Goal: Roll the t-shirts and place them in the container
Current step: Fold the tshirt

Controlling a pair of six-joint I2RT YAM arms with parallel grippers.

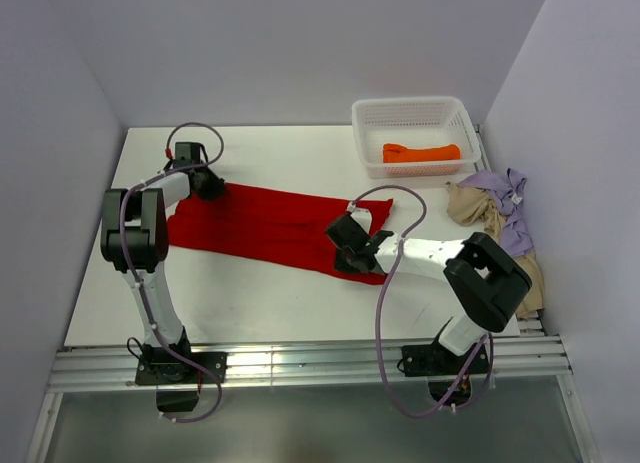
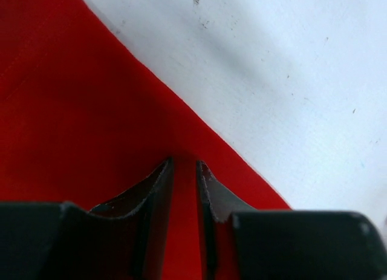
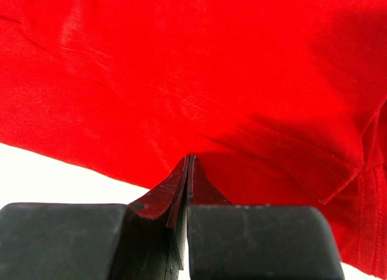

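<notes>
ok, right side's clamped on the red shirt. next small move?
Probably close the left jaws fully on the red t-shirt: they stand slightly apart at its far left edge, while the right jaws are shut on its near right edge. With both ends held, rolling could start.

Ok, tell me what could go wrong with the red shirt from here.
1. The left pincer has its jaws slightly apart right by the edge of the red t-shirt; it may catch little cloth and slip off.
2. The right pincer is shut on the shirt with only its tips, so a pull could free it.
3. The shirt lies slanted and creased on the table; the roll may come out crooked.
</notes>
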